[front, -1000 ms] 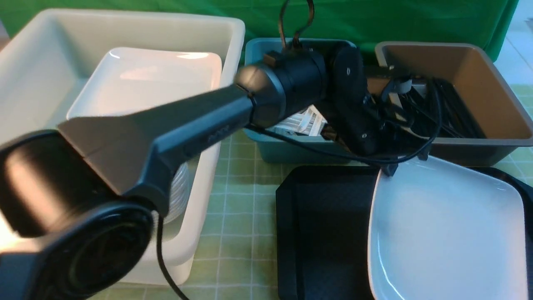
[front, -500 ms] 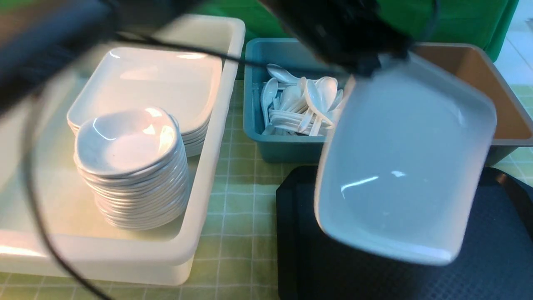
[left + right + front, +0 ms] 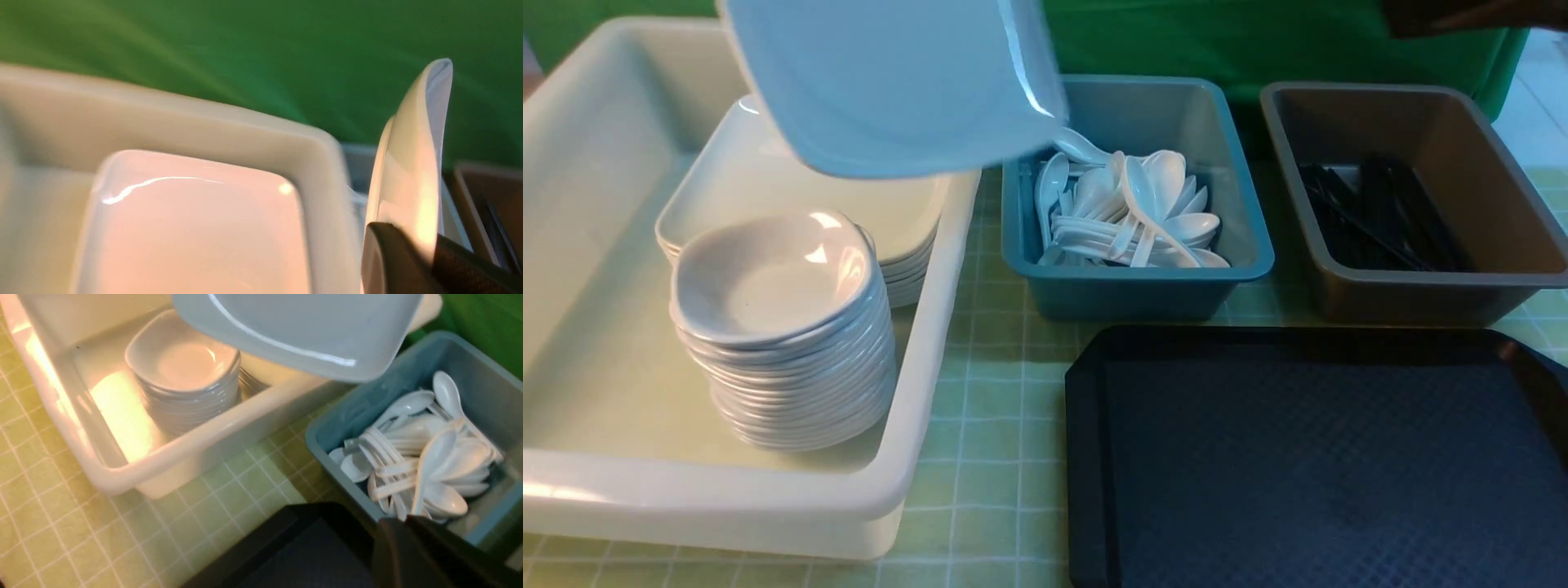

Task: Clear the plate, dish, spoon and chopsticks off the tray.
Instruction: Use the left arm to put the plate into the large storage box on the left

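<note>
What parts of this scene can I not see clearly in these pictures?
- Left gripper: outside the front view; the blurred left wrist view shows only its fingertips, clamped on the plate.
- Plate: cut off by the front view's top edge.
- Plate stack: back hidden behind the held plate, front view.
- Chopsticks in the brown bin: too dark to count, front view.
- Tray: cut off by the front view's bottom and right edges.

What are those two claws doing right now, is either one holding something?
Left claw: closed on the rim of the plate, holding it in the air.
Right claw: closed, holding nothing.
</note>
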